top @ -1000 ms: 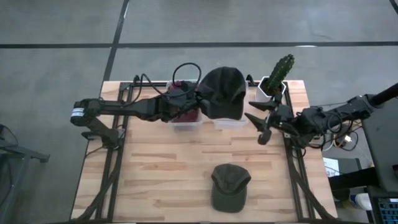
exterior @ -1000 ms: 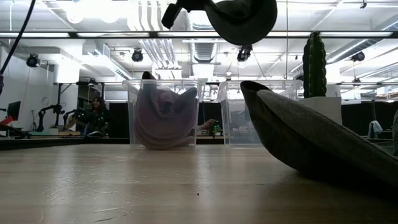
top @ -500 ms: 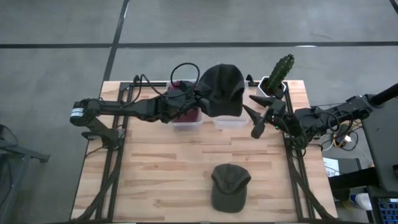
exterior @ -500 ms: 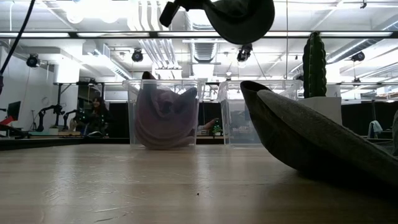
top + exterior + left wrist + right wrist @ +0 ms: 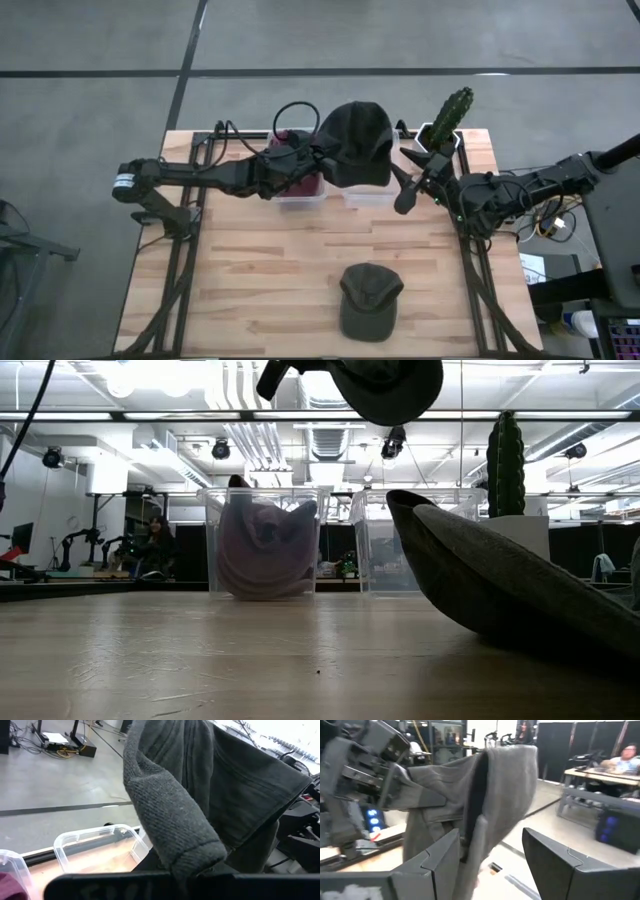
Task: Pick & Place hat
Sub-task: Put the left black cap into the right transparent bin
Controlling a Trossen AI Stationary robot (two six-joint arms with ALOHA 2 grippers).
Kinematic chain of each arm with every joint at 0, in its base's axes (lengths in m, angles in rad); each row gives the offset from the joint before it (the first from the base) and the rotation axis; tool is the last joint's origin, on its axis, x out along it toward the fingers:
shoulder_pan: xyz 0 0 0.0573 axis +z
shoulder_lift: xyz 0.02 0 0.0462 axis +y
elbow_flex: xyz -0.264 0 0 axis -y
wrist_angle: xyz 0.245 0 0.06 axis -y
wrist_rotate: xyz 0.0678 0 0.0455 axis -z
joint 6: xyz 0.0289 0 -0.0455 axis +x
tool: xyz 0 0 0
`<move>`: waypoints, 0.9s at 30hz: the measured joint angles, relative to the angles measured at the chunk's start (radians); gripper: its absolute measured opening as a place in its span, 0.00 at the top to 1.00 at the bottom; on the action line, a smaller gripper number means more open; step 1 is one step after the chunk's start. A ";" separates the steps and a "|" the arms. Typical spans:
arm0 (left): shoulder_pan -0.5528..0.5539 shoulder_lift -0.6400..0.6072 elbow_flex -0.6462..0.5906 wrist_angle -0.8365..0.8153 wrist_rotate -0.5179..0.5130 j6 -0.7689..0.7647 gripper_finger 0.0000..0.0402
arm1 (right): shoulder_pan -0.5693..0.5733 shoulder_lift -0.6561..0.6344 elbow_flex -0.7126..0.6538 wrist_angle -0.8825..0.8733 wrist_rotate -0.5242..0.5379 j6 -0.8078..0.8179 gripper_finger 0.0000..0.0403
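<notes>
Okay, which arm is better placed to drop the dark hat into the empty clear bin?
The left. Its left gripper is shut on the dark hat, hanging directly above the empty clear bin. The right gripper is open beside the hat, holding nothing, so a handover would likely add a step.

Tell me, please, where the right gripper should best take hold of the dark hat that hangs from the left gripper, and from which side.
Probably the hanging free edge of the dark hat, on the side facing the right gripper. The left gripper pinches the opposite side, so the cloth droops loose above the clear bins. The right gripper is open, and in its wrist view the fold hangs just ahead between its fingers: come in level from the right.
</notes>
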 joint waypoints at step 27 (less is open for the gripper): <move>-0.026 0.006 -0.002 0.020 0.003 0.018 0.99 | -0.137 0.015 -0.001 0.110 -0.321 0.025 0.48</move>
